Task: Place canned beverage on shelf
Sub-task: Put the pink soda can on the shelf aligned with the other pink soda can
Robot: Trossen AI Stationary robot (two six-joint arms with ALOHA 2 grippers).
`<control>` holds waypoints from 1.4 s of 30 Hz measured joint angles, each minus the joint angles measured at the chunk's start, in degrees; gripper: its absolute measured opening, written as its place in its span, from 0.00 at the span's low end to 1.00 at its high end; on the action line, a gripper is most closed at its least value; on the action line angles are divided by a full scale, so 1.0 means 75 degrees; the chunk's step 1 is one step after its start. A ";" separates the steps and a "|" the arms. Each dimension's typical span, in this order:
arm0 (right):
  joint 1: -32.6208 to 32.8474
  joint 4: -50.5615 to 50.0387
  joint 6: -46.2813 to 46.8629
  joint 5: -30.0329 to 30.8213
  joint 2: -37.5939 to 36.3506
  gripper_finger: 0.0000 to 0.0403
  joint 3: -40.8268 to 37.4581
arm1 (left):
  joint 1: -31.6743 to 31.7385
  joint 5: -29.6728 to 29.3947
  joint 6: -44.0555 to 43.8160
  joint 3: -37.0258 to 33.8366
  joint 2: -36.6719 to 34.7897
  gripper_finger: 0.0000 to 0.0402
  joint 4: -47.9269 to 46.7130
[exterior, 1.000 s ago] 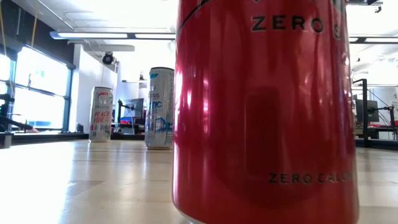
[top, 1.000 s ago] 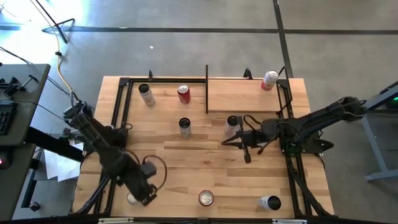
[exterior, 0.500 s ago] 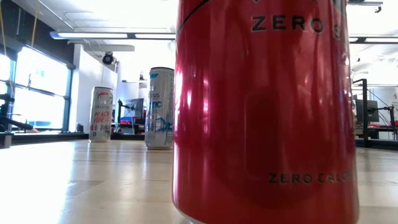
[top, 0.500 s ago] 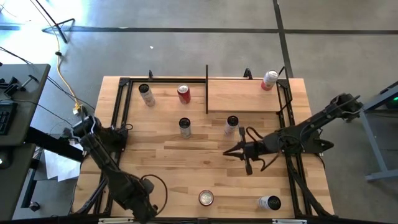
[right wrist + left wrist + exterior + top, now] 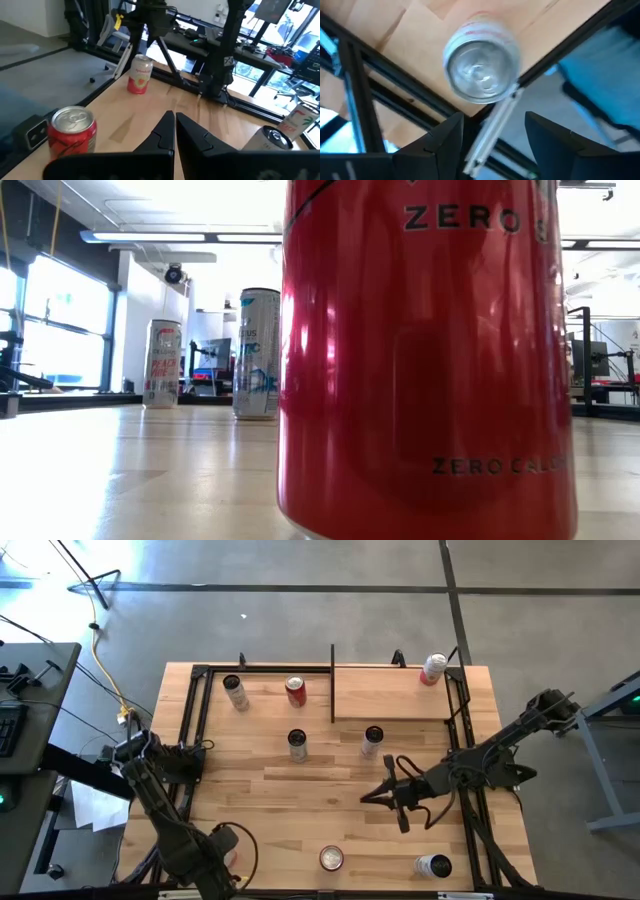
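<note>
The left gripper has opened its jaws and hovers above the can; the right gripper withdrew slightly.

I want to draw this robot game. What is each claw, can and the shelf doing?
Silver-topped metal can, upright near the table edge.
Left dark claw, open above that can, holding nothing.
Right dark claw, shut, empty.
Flat pale wooden shelf, carries one can.
White and red can, on the shelf.
Red cylindrical can, upright on the table.
</note>
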 joint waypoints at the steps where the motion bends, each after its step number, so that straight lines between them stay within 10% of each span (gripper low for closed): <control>1: 0.0010 0.0011 0.0000 0.0000 -0.0002 0.00 -0.0001 | 0.0054 0.0185 0.0006 -0.0068 0.0006 0.48 -0.0046; 16: -0.0008 0.0058 -0.0062 0.0050 -0.0003 0.00 -0.0001 | 0.0056 -0.0366 -0.0485 -0.0096 -0.0117 0.09 0.0353; 32: -0.0008 -0.0004 0.0079 0.0044 -0.0003 0.00 -0.0001 | 0.0113 -0.0558 -0.1948 -0.0099 -0.0032 0.76 0.0251; 42: -0.0011 -0.0050 0.0084 0.0044 -0.0003 0.00 -0.0001 | -0.0047 -0.0678 -0.2207 -0.0891 -0.0006 0.82 0.0524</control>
